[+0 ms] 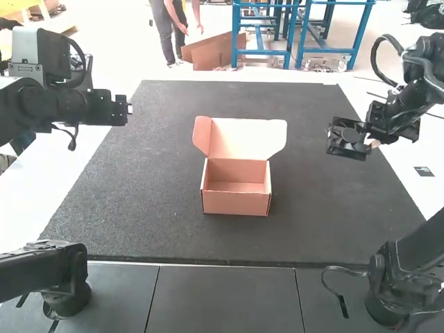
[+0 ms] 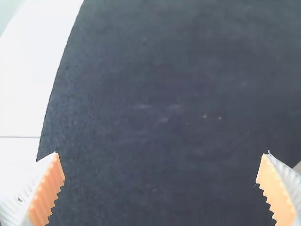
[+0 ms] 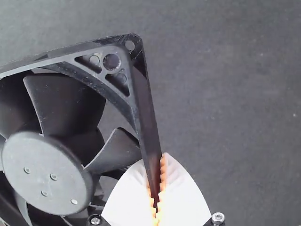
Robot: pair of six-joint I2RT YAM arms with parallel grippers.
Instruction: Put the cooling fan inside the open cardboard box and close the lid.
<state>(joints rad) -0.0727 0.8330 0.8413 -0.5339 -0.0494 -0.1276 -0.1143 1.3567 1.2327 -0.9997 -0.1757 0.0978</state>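
An open cardboard box (image 1: pixel 236 182) stands in the middle of the black mat (image 1: pixel 139 201), its lid (image 1: pixel 248 135) raised at the back. To the box's right, above the mat, my right gripper (image 1: pixel 369 141) is shut on the frame edge of a black cooling fan (image 1: pixel 349 139). The right wrist view shows the fan (image 3: pixel 61 155) close up, its rim pinched between the white fingers (image 3: pixel 176 183) of the right gripper (image 3: pixel 155 197). My left gripper (image 1: pixel 128 109) hangs over the mat's far left part. Its orange-padded fingers (image 2: pixel 44 190) stand wide apart over bare mat (image 2: pixel 164 108).
The white tabletop (image 1: pixel 41 180) borders the mat on the left and right. A small dark label (image 1: pixel 424 171) lies on the table at the right. Bare mat lies all round the box.
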